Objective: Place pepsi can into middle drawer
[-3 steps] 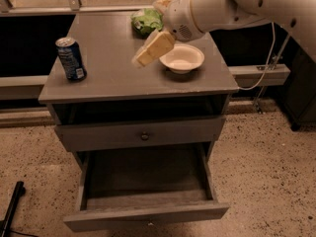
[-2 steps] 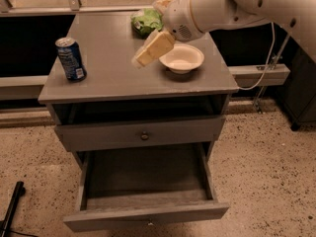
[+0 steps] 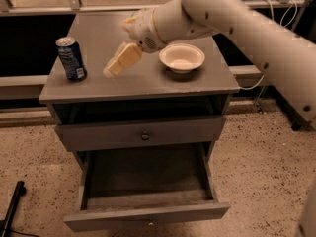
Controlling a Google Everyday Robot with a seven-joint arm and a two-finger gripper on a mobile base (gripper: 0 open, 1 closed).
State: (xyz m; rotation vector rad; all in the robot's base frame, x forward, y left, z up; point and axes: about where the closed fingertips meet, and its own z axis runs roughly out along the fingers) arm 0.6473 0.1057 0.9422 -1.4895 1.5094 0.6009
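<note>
The pepsi can [image 3: 71, 58] stands upright on the left part of the grey cabinet top [image 3: 98, 31]. It is blue with a silver top. My gripper [image 3: 120, 61] hangs low over the cabinet top, to the right of the can and apart from it, with nothing seen in it. The white arm reaches in from the upper right. The middle drawer [image 3: 148, 215] is pulled open below, a deep grey box with nothing visible inside.
A white bowl [image 3: 181, 58] sits on the cabinet top right of the gripper, under the arm. The upper drawer front with a small round knob [image 3: 144, 135] is shut. A black pole [image 3: 12, 204] lies on the speckled floor at the lower left.
My arm and gripper have moved left, away from the bowl and closer to the can. The can, the bowl and the drawer have not moved.
</note>
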